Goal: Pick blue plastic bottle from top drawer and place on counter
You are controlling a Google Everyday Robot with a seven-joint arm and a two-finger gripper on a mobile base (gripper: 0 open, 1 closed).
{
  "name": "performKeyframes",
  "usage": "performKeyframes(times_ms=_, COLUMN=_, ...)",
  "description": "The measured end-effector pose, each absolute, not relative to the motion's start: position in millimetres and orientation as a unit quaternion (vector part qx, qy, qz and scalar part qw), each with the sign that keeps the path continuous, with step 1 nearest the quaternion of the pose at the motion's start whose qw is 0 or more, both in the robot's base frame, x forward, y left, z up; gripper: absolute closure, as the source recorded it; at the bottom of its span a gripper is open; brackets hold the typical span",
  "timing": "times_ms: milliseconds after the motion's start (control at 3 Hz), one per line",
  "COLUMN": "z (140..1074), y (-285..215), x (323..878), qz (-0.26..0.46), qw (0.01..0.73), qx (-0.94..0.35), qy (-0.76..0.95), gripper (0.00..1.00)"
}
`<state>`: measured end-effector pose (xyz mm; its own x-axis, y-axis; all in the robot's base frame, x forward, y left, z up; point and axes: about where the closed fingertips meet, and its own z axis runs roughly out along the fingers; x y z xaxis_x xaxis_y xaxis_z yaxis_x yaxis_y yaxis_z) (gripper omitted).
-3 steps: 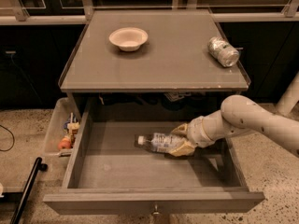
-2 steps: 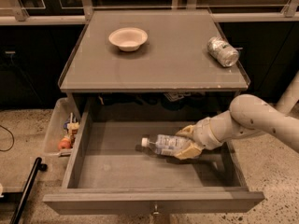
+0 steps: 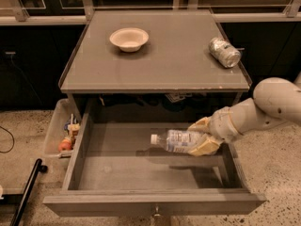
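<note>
The blue plastic bottle point(image 3: 175, 141) lies level in my gripper point(image 3: 202, 136), its white cap pointing left. The tan fingers point(image 3: 203, 147) are shut on its right end and hold it above the floor of the open top drawer point(image 3: 141, 171), at the right side; its shadow falls on the drawer bottom. My white arm reaches in from the right edge. The grey counter point(image 3: 174, 55) sits above and behind the drawer.
A cream bowl point(image 3: 129, 38) stands on the counter at back left and a silver can point(image 3: 224, 52) lies at back right. A pale plastic bin of clutter point(image 3: 63, 133) stands on the floor left of the drawer. A black bar point(image 3: 26, 192) lies at lower left.
My gripper has lifted the bottle off the drawer floor and moved it up and slightly right; the arm has drawn back to the right.
</note>
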<state>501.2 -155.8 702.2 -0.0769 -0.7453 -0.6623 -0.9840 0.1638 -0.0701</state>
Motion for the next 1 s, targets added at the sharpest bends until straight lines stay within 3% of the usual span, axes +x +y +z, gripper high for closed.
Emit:
performKeyframes(times_ms=667, z=786.3, y=-184.8, x=518.1, qz=0.128, qw=0.276, qx=-0.622, qy=0.721, gripper=1.00)
performKeyframes(times_ms=1000, z=833.3, y=-200.6, x=530.8, qz=0.100, qw=0.305, qx=-0.613, qy=0.722, gripper=1.00)
